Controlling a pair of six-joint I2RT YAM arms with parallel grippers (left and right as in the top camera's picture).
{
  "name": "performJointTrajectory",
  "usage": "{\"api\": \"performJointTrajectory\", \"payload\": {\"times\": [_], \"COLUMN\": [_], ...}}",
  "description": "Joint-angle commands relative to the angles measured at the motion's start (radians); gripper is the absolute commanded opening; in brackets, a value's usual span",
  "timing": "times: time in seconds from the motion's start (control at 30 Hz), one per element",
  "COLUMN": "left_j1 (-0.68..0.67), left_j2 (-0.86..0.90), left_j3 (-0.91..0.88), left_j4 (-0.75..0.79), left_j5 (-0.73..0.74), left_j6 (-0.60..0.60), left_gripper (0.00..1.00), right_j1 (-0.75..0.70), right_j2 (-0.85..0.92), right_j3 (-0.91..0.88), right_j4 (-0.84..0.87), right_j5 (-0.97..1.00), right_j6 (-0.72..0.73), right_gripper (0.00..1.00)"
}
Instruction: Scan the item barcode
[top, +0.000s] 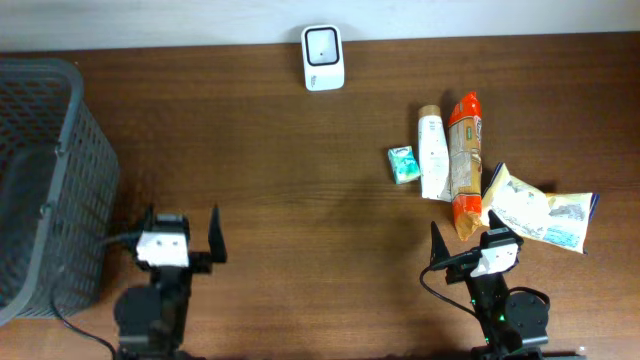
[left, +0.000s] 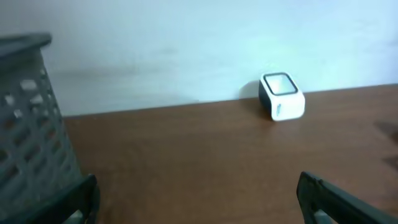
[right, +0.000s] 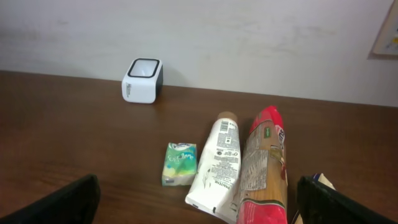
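- Currently the left gripper (top: 182, 216) is well above the brown wooden table (top: 300, 210), its two dark fingers spread wide with nothing between them.
- Off to its left stands a grey plastic mesh basket (top: 40, 180), near the outer finger but apart from it.
- Far ahead of the left gripper and somewhat to its right, a white box-shaped scanner with a dark window (top: 323, 57) sits at the table's back edge, against the pale wall.
- Likewise the right gripper (top: 467, 236) has its jaws fully apart and holds nothing.
- Straight ahead of it lie the items, side by side with their long sides running away from the gripper:
- a small green tissue packet (right: 180, 163) is leftmost, just beside a white plastic tube with a tan cap (right: 217, 167), label side up;
- a long red and orange pasta packet (right: 264, 168) touches the tube's right side.
- To the right gripper's front right lies a flat white, yellow and blue pouch (top: 540, 215), its near corner close to the right finger; whether they touch is unclear.
- From the right gripper, the scanner is well ahead and to the left, well apart from the items.
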Motion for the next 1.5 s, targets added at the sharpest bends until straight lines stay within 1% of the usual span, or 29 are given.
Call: {"api": "performJointTrajectory", "payload": {"times": [0.0,0.1,0.13,0.17,0.23,0.27,0.33,1.47], "left_j1": [0.001,0.001,0.001,0.001,0.002,0.002,0.002,0.002], "left_j2": [-0.17,-0.304,-0.32,-0.32,-0.32,-0.32,-0.32,-0.319], "left_j3": [-0.162,-0.27,-0.268,-0.269,-0.269,-0.269,-0.269,-0.268], "left_j4": [0.053,0.062,0.039,0.041,0.036,0.026,-0.034,-0.032], "left_j5": [0.009,-0.004,-0.009,-0.024,-0.032,-0.035,-0.034,-0.023], "left_j6": [0.009,0.008,0.009,0.009,0.077,0.092,0.113,0.113], "left_gripper": [0.99,0.99,0.99,0.99,0.99,0.99,0.99,0.99], "right_j1": [-0.006,-0.006,-0.006,-0.006,-0.006,-0.006,-0.006,-0.006], "right_j2": [-0.007,-0.006,-0.006,-0.006,-0.006,-0.006,-0.006,-0.006], "right_j3": [-0.005,-0.005,-0.005,-0.005,-0.005,-0.005,-0.005,-0.005], "right_j4": [-0.004,-0.004,-0.004,-0.003,-0.004,-0.004,-0.004,-0.004], "right_j5": [-0.008,-0.009,-0.009,-0.009,-0.009,-0.009,-0.009,-0.009], "right_j6": [0.008,0.008,0.008,0.008,0.008,0.008,0.008,0.008], "right_gripper": [0.99,0.99,0.99,0.99,0.99,0.99,0.99,0.99]}}
